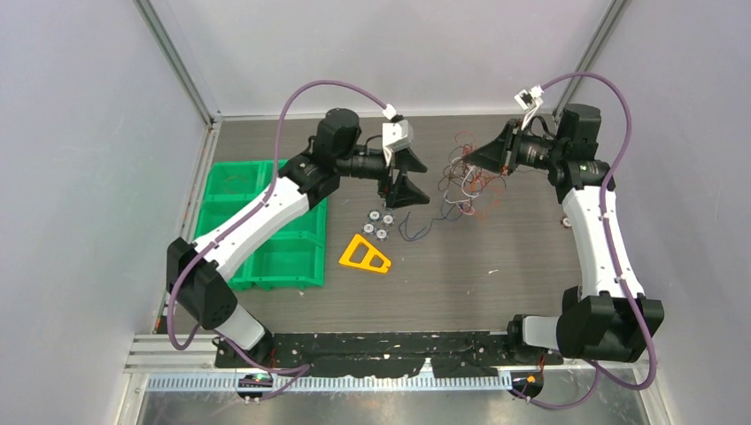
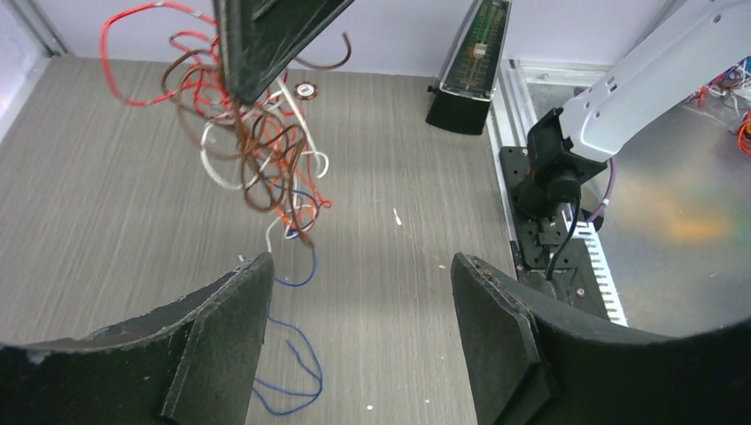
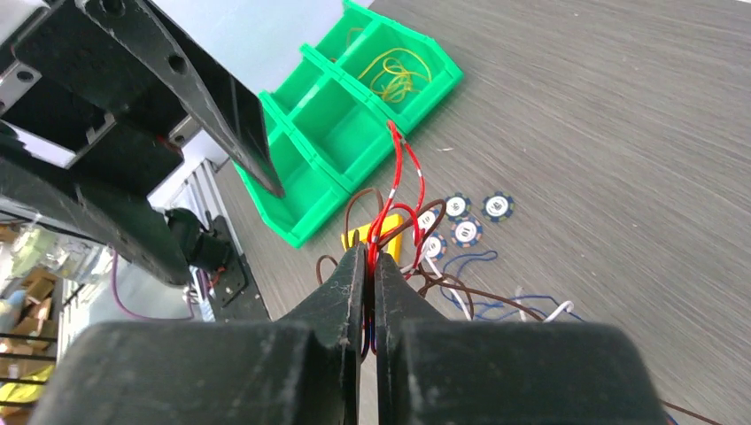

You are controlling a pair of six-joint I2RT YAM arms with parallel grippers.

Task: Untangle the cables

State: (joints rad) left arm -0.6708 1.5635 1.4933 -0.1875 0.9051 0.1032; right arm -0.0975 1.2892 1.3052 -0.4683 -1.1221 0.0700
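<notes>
**A:** Two questions: what lies nearest, and who has hold of what?

**B:** Nearest on the desk (image 1: 496, 274) is a yellow triangle (image 1: 365, 255). A few chips (image 1: 379, 221) sit just beyond it, and a green tray (image 1: 274, 282) is off to the left. A loose blue strand (image 2: 297, 354) curls on the desk beside the chips. It joins the bunch above it.

**A:** And the arms?

**B:** The left fingers (image 1: 423, 182) are spread wide with nothing between them, and they face right toward the wires. Farther right, the tangle of cables (image 2: 257, 150) hangs in the air. It is a bunch of red, brown and white loops, with the lowest ones drooping toward the desk. The right fingers (image 3: 370, 261) are pressed together on a few red wires at the top of the bunch.

**A:** So how should the pull go?

**B:** I would keep the right side high and steady so the bunch hangs open. The left should take one wire only, from the lower or outer edge where the loops are slack, not from the dense middle. It should close fully on that wire, then draw slowly leftward, away from the bunch.

**A:** What is the risk?

**B:** If neighbouring loops lift along with it, a knot is probably tightening. Better to ease off then and choose another strand.
</notes>
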